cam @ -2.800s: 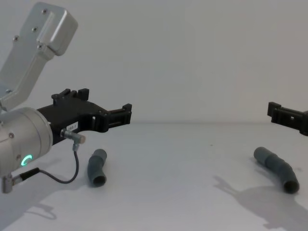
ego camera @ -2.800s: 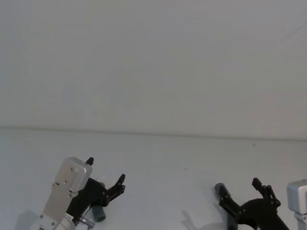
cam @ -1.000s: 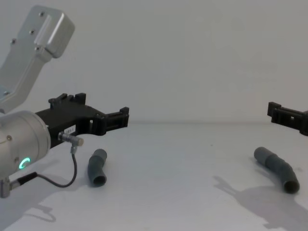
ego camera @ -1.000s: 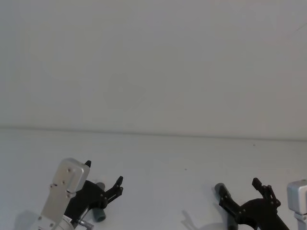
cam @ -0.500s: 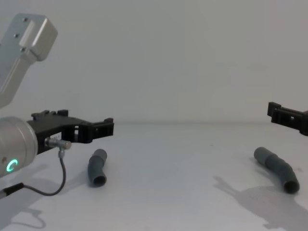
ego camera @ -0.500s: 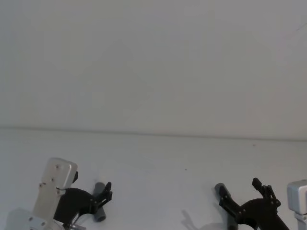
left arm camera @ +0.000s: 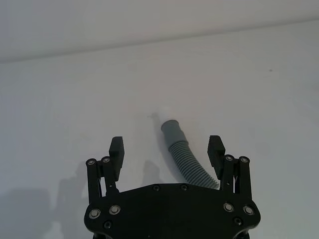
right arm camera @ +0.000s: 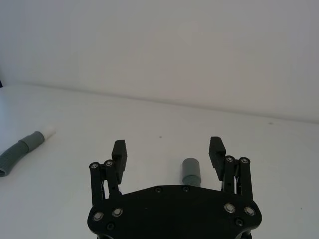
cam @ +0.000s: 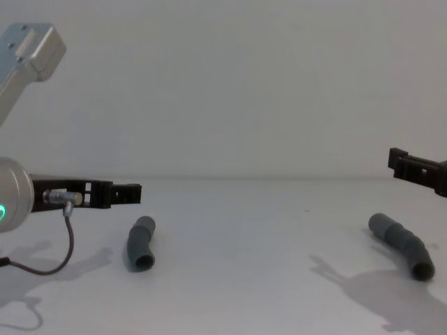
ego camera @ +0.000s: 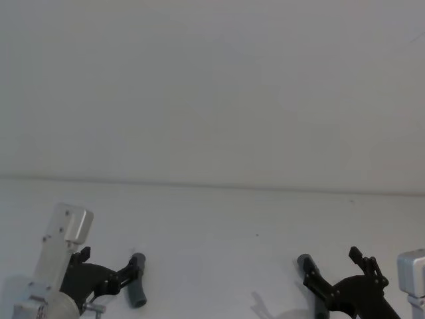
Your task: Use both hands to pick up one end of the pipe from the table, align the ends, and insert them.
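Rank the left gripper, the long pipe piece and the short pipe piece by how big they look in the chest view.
1. Left gripper: looks largest, though nearness to the camera may inflate it.
2. Long pipe piece.
3. Short pipe piece: smallest, plainly shorter than the long one.

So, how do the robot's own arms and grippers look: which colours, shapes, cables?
Both the left gripper and the right gripper are matte black, flat and angular, with two blocky fingers and small silver screws. The left arm is a silver cylinder with a green glowing ring and a thin black cable from a metal plug. The right arm is silver too.
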Robot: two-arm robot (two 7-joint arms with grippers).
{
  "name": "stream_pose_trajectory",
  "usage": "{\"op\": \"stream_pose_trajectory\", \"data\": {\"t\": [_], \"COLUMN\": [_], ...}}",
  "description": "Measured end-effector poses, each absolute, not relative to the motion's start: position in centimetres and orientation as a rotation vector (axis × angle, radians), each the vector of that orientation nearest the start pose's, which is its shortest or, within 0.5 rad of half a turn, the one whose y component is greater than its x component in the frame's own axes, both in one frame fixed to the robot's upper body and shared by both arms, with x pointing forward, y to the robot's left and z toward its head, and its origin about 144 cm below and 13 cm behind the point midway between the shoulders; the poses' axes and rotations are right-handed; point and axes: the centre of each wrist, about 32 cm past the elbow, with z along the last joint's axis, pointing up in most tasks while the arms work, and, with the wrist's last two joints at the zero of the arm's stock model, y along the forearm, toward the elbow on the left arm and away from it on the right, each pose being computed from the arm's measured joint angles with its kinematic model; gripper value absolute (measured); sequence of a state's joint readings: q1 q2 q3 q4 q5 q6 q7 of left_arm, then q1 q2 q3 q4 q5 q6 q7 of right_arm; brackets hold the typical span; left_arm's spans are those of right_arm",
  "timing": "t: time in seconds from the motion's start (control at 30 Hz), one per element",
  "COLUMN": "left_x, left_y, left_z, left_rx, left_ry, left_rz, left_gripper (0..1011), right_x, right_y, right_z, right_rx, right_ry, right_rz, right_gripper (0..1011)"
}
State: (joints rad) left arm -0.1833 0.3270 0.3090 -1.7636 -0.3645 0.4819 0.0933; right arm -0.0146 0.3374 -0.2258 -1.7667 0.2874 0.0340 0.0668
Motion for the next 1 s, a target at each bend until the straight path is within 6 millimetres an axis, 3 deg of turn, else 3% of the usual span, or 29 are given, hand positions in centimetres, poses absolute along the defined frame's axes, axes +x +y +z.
{"op": "stream_pose_trajectory", "data": {"t": [0.47, 1.0], "left_x": [50.8, 53.2], "left_y": [21.0, 20.1], "left_z": [125.7, 125.6], "left_rx": [0.284, 0.328], "left_ry": [0.199, 0.265], "left_rz": [1.271, 1.232], "left_gripper": [1001, 1001], "right_x": [44.3, 44.3], "right_y": [-23.7, -23.7], "right_z": [118.9, 118.9], "right_rx": [0.026, 0.026], "right_ry": [-0.075, -0.075], "right_rz": [-1.229, -1.229], "right_gripper": [1003, 1003]}}
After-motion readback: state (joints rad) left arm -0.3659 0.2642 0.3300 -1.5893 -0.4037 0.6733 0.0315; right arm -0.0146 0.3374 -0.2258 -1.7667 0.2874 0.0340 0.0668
